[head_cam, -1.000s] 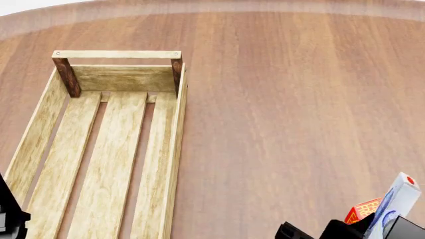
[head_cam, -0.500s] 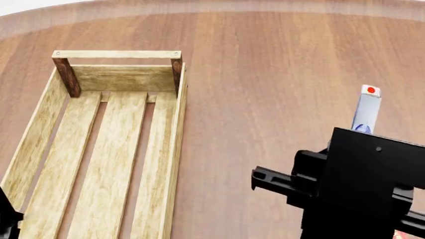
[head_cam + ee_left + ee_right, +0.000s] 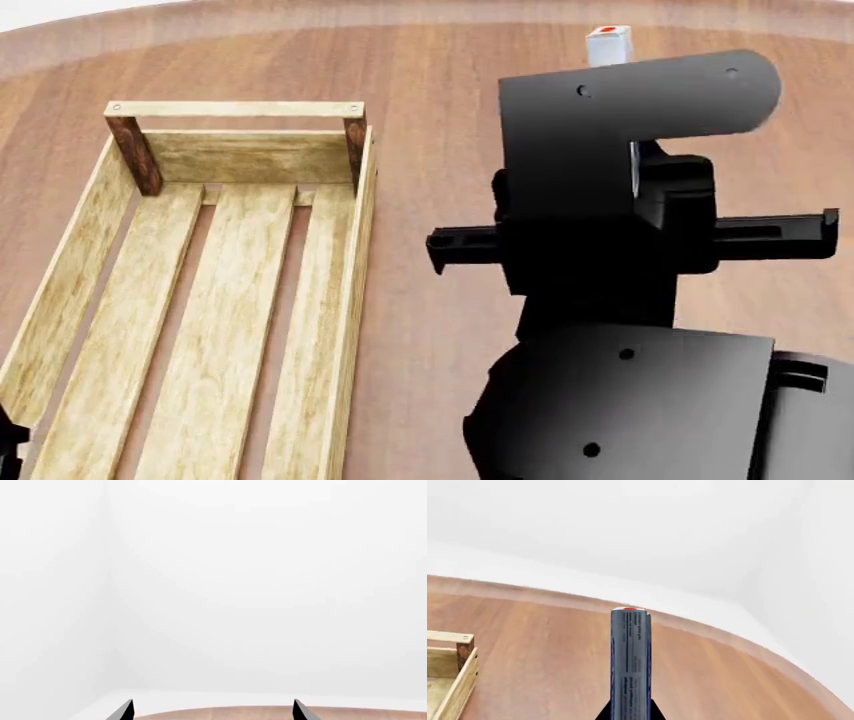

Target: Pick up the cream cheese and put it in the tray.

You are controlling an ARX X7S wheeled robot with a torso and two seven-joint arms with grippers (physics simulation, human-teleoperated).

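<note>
The cream cheese [image 3: 630,665], a flat white box with blue print seen edge-on, stands upright between my right gripper's [image 3: 630,715] black fingertips, lifted above the table. In the head view only its top end [image 3: 607,44] with a red dot shows above my right arm [image 3: 627,110], to the right of the tray and beyond its far end. The tray [image 3: 354,300], a light-wood slatted crate with dark corner posts, lies at the left and holds nothing; its corner shows in the right wrist view [image 3: 457,672]. My left gripper [image 3: 212,712] is open, fingertips wide apart, facing a white wall.
My right arm's black bulk covers the lower right of the head view and hides what lies under it. The round wooden table [image 3: 441,90] curves away at the back, with its edge [image 3: 707,625] beyond the box.
My right arm has risen and swung forward and leftward with the cream cheese, from the lower right corner to the middle right of the head view. The tray has not moved.
</note>
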